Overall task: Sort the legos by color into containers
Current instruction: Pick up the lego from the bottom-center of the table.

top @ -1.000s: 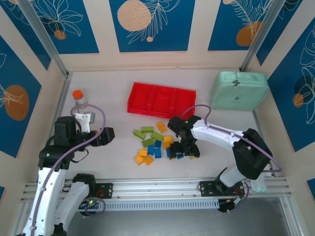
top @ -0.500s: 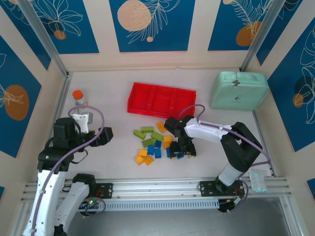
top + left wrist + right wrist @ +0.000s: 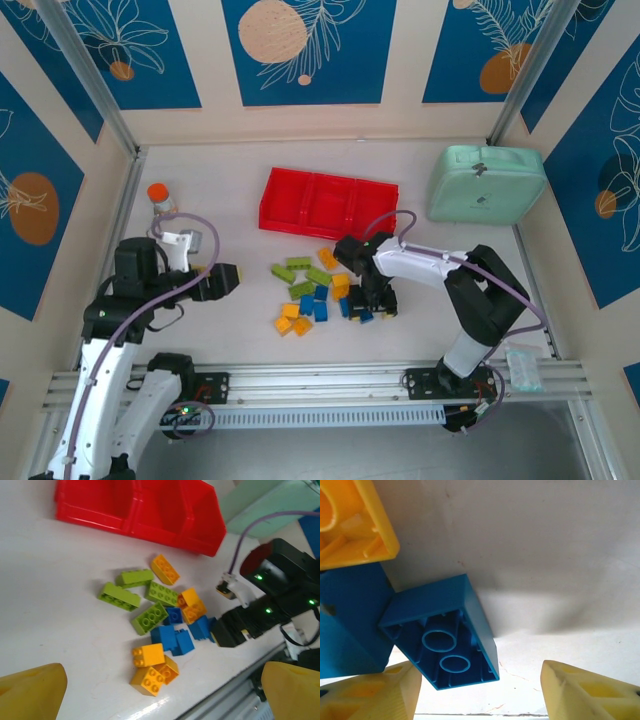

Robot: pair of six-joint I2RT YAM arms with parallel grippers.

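Your red tray (image 3: 322,228) sits mid-worktop (image 3: 220,200), its three compartments bare. The legos (image 3: 302,290) lie loose just in front of it. Your right fingers (image 3: 580,690) stand apart around a blue lego (image 3: 445,635), not clamped. Your left fingers (image 3: 35,690) are spread wide, holding nothing. A mint-green case (image 3: 487,183) sits far right and an orange-capped bottle (image 3: 160,199) far left. Blue leaf-print panels (image 3: 305,50) wall the cell.

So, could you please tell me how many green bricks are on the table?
4: the farthest green brick, the leftmost, the rightmost, the nearest. Others may hide under the right gripper.
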